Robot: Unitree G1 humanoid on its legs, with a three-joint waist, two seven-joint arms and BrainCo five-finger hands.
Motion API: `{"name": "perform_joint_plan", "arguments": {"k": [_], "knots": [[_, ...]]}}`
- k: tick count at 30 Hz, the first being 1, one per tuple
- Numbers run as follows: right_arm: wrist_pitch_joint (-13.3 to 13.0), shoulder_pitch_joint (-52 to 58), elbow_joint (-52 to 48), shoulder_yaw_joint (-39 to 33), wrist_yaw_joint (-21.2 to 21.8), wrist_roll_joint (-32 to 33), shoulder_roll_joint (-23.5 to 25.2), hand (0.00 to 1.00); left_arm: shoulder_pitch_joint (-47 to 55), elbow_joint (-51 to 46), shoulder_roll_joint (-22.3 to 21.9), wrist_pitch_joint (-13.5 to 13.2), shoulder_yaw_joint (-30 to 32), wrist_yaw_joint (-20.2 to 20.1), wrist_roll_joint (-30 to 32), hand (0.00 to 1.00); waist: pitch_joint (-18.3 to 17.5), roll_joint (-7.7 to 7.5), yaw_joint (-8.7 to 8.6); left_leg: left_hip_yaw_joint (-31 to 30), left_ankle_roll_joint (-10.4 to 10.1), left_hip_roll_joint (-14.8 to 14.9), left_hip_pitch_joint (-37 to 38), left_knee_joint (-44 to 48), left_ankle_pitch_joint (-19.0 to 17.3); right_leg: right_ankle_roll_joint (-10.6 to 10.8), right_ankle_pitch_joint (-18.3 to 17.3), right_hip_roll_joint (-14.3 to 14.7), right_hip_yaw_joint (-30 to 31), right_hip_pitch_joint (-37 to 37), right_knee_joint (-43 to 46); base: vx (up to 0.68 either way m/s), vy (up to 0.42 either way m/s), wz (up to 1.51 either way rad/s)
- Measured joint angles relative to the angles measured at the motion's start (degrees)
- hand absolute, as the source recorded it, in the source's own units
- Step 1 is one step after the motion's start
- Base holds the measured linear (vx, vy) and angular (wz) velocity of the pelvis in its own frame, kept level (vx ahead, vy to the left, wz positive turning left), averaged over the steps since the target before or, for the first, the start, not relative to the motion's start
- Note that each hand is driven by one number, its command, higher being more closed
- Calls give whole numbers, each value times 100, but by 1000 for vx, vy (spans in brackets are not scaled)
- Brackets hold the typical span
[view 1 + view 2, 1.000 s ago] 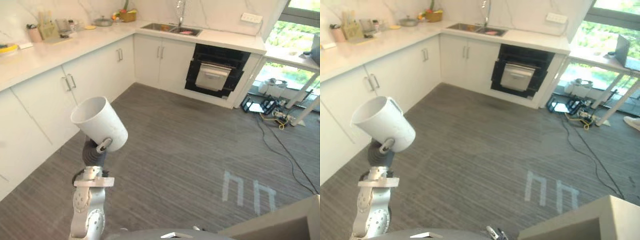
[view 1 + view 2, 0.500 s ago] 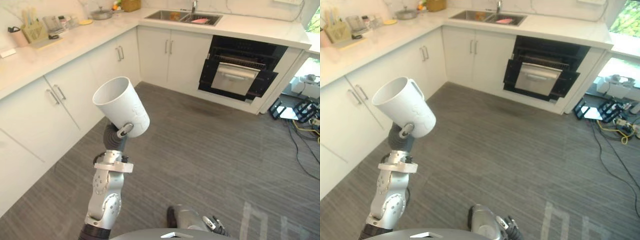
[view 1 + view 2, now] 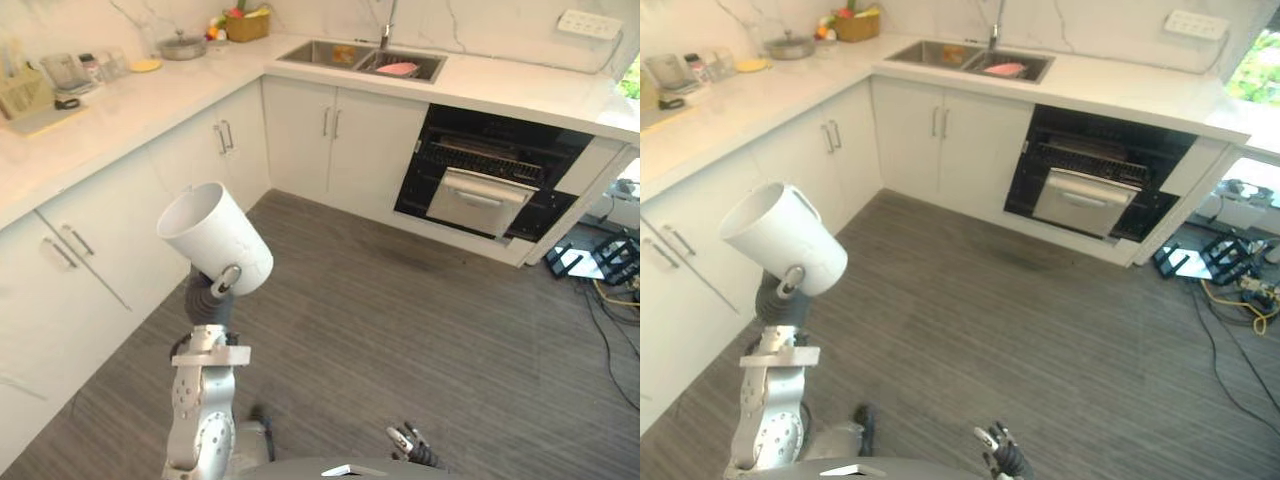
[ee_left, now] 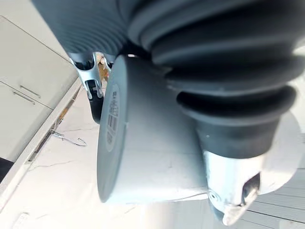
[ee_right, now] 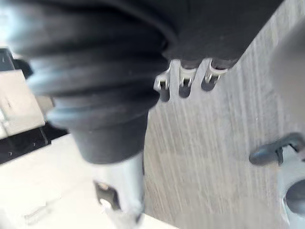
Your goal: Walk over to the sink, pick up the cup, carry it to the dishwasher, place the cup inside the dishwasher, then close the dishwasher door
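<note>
Left hand (image 3: 227,279), fingers curled round the cup (image 3: 214,236), mouth tilted up above them; I should grip firmly while walking to the dishwasher (image 3: 480,186), far beyond the fingertips. Right hand (image 3: 408,443) loose, empty.

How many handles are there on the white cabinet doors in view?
6 handles, in pairs: one pair under the sink, a second pair by the counter corner, a third pair on the doors beside the white cup. More may be out of view.
</note>
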Motion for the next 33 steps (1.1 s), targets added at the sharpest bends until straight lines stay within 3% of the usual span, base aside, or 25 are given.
{"name": "perform_joint_plan", "arguments": {"k": [3, 4, 5, 6, 7, 8, 9, 10, 12, 14, 16, 17, 18, 19, 20, 21, 23, 25, 26, 27, 28, 29, 30, 31, 33], "knots": [[50, -191, 47, -117, -54, 74, 118, 0, -68, 94, 202, -100, 104, -232, -53, 100, 40, -39, -4, 157, 61, 284, -297, 1740, -908, -157, 578, 18, 398, 197, 412, 572, 312, -43], [51, -166, 109, -243, -114, 153, 150, 0, -116, 138, 291, -117, 80, -300, -54, 100, -10, -49, -36, 117, 51, 223, -293, 1726, -1002, -121, 598, -7, 384, 140, 656, 423, 269, -29], [24, -135, 286, -503, -239, 239, 157, 0, -295, 270, 356, -153, -29, -463, -52, 100, -150, 5, -67, -14, 212, 100, -2, 1181, -1172, 35, 559, 50, 324, -60, 1512, 278, 200, -6], [15, -134, 442, -617, -290, 262, 203, 0, -411, 366, 460, -194, -31, -535, -51, 100, -198, -162, -91, 78, 228, -62, 152, 1195, -1330, 215, 512, -116, 382, -260, 2142, 381, 187, 3], [32, -152, 673, -794, -322, 346, 272, 0, -589, 406, 574, -193, -50, -578, -49, 100, -211, -439, -174, 188, 368, -383, 451, 1159, -1527, 1173, 937, -431, 430, -798, 3504, 401, 149, -18], [26, -118, 725, -1005, -446, 361, 345, 0, -624, 289, 647, -185, -102, -558, -39, 100, -197, -514, -161, 402, 422, -496, 783, 1141, -1788, 1306, 1789, -575, 555, -1416, 4766, 417, 137, -43], [24, -105, 747, -1101, -475, 359, 370, 0, -604, 226, 675, -178, -108, -546, -28, 100, -173, -479, -158, 506, 435, -506, 967, 1098, -1895, 1248, 1904, -574, 536, -1775, 5410, 394, 164, -82], [17, -95, 744, -1171, -474, 357, 379, 0, -608, 221, 630, -81, -149, -457, 4, 100, -134, -337, -216, 627, 449, -525, 1446, 809, -2003, 768, 1719, -543, 242, -2358, 6346, 389, 174, -59], [-133, 83, 716, -1342, -516, 347, 373, 0, -645, 226, 645, 11, -466, -338, 115, 100, -118, -85, -464, 638, 423, -526, 2268, 76, -1979, 145, 1258, -467, -664, -3115, 6691, 465, 186, -21], [-292, 171, 564, -1358, -708, 434, 403, 0, -811, 226, 644, 46, -744, -357, 230, 100, -119, 22, -562, 666, 403, -539, 2707, -343, -1889, 65, 845, -484, -1266, -3580, 6069, 503, 120, 12], [-498, 215, 394, -1383, -1036, 452, 509, 0, -1027, 232, 641, 118, -1021, -348, 281, 100, -68, 25, -660, 543, 301, -510, 3072, -562, -1948, -148, 635, -544, -1920, -3687, 4793, 549, 39, 37], [-650, 213, 369, -1394, -1195, 471, 538, 0, -1159, 259, 634, 158, -1159, -338, 288, 100, -19, 51, -704, 533, 143, -398, 3292, -627, -2059, -273, 612, -547, -2330, -3646, 3742, 582, -47, 42], [-802, 211, 304, -1446, -1396, 518, 539, 0, -1204, 257, 637, 200, -1246, -339, 287, 100, 42, 154, -697, 570, -62, -218, 3505, -600, -2231, -374, 855, -371, -2634, -3460, 2417, 600, -68, 26], [-875, 226, 251, -1460, -1474, 533, 540, 0, -1184, 245, 643, 202, -1235, -339, 288, 100, 51, 155, -671, 609, -177, -188, 3598, -554, -2301, -410, 1094, -269, -2723, -3323, 1727, 628, -98, -13], [-1057, 323, 120, -1459, -1606, 561, 529, 0, -1069, 189, 642, 201, -1166, -339, 286, 100, 38, 56, -659, 710, -341, -223, 3863, -418, -2444, -870, 1806, -253, -2772, -3177, 1047, 817, -124, -49], [-1127, 241, 67, -1459, -1669, 560, 400, 0, -921, 236, 532, 244, -1053, -333, 283, 100, 28, 267, -653, 827, -432, 15, 4089, -235, -2544, -1097, 2038, -53, -2805, -3092, 1312, 810, -121, -61], [-1228, 115, -302, -1369, -1783, 563, 364, 0, -941, 217, 498, 261, -1010, -367, 283, 100, 75, 556, -672, 990, -431, 236, 4059, 206, -2331, -1157, 1575, 167, -2723, -3120, 1634, 670, -150, -64], [-1258, 33, -577, -1270, -1926, 562, 389, 0, -1024, 216, 451, 249, -1031, -387, 295, 100, 72, 622, -679, 1025, -379, 333, 4006, 677, -1797, -1107, 1194, 346, -2584, -3050, 1812, 530, -164, -58], [-1275, 50, -829, -1227, -2111, 560, 433, 0, -1080, 216, 393, 240, -1076, -385, 311, 100, 90, 611, -693, 1008, -383, 498, 3822, 1385, -1314, -1056, 977, 512, -2464, -2854, 1762, 485, -126, -62], [-1304, 98, -1164, -1231, -2352, 562, 457, 0, -1121, 214, 321, 236, -1092, -383, 355, 100, 123, 639, -692, 887, -509, 753, 3425, 2408, -465, -1065, 827, 703, -2290, -2566, 1637, 473, -106, -60], [-1349, 123, -1335, -1233, -2474, 565, 442, 0, -1116, 215, 285, 238, -1099, -377, 363, 100, 151, 623, -696, 690, -591, 871, 3134, 3007, 135, -1073, 776, 789, -2192, -2421, 1539, 452, -46, -56], [-1437, 176, -1674, -1241, -2653, 574, 423, 0, -1116, 215, 232, 239, -1142, -357, 374, 100, 199, 649, -698, 227, -640, 1009, 2396, 4345, 343, -1096, 693, 941, -2065, -2121, 1372, 336, -12, -43], [-1503, 191, -1790, -1244, -2743, 591, 414, 0, -1090, 215, 210, 239, -1156, -356, 395, 100, 239, 627, -686, 69, -571, 1047, 2039, 4917, 275, -1102, 660, 998, -2001, -1954, 1280, 398, -11, -61], [-1643, 209, -2074, -1236, -2854, 629, 389, 0, -1013, 215, 211, 238, -1173, -357, 404, 100, 315, 549, -627, -89, -439, 1078, 1432, 5589, -30, -1140, 623, 1065, -1805, -1565, 1049, 443, -28, -87], [-1926, 290, -2573, -1193, -2973, 631, 373, 0, -803, 163, 253, 163, -1159, -371, 406, 100, 322, 490, -476, -20, -143, 1173, 853, 5498, -681, -1124, 560, 1146, -1355, -1071, 664, 393, -7, -113]]}}
